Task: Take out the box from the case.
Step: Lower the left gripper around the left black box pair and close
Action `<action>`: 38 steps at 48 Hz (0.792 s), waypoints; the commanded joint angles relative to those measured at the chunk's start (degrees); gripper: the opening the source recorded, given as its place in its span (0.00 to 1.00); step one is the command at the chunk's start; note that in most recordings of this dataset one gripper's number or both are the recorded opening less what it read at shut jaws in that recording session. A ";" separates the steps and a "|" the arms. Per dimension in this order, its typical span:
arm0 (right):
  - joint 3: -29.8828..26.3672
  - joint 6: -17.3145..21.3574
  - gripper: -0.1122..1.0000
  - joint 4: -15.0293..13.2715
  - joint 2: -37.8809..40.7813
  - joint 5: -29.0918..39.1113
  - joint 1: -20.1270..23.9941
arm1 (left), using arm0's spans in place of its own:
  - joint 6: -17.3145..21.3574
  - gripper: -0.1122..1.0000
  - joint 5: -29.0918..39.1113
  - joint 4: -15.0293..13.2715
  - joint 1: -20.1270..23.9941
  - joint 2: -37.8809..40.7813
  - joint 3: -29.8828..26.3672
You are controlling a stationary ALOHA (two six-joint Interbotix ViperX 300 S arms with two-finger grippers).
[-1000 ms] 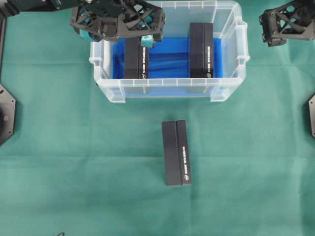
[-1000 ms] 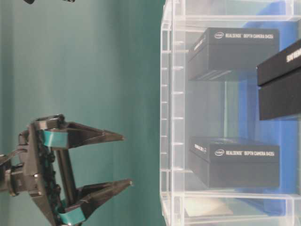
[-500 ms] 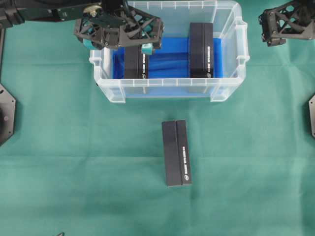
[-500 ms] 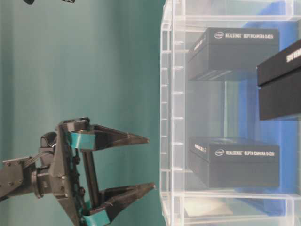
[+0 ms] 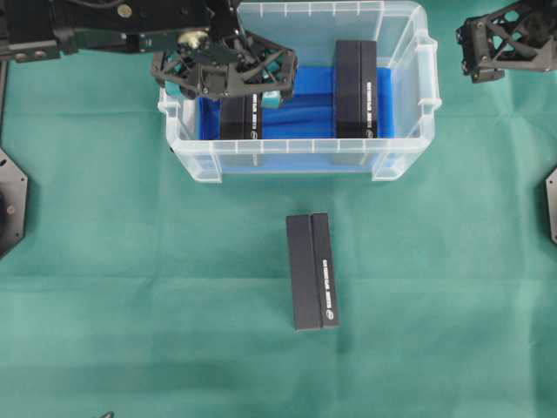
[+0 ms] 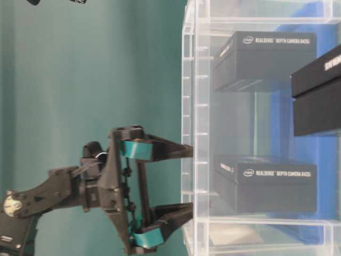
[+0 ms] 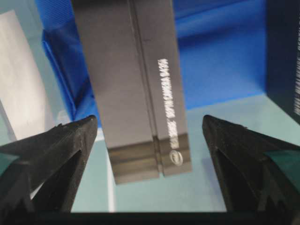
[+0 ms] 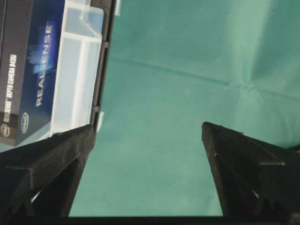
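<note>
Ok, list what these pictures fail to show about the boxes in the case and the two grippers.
- Left box in the case: far end hidden by the left gripper in the overhead view.
- Small print on that box: blurred in the left wrist view.
- Right gripper: cut by the overhead view's edge.
- Right box: cropped in the right wrist view.

The case (image 5: 405, 157) is clear, glossy plastic, lined with blue cloth (image 5: 300, 104). The box (image 7: 136, 93) at its 9 o'clock end looks like matt dark card, smooth, with white print. Green cloth, faintly creased, covers the table (image 5: 130, 287).
</note>
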 commanded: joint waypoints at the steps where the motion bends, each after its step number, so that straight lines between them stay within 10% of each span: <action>1: -0.53 -0.53 0.94 -0.09 -0.26 -0.26 0.09 | 0.00 0.96 -0.88 0.53 0.53 -0.53 -0.18; 38: -0.53 -1.05 0.94 -0.09 -0.26 -1.49 0.09 | 0.00 0.96 -3.16 1.85 1.23 2.11 1.32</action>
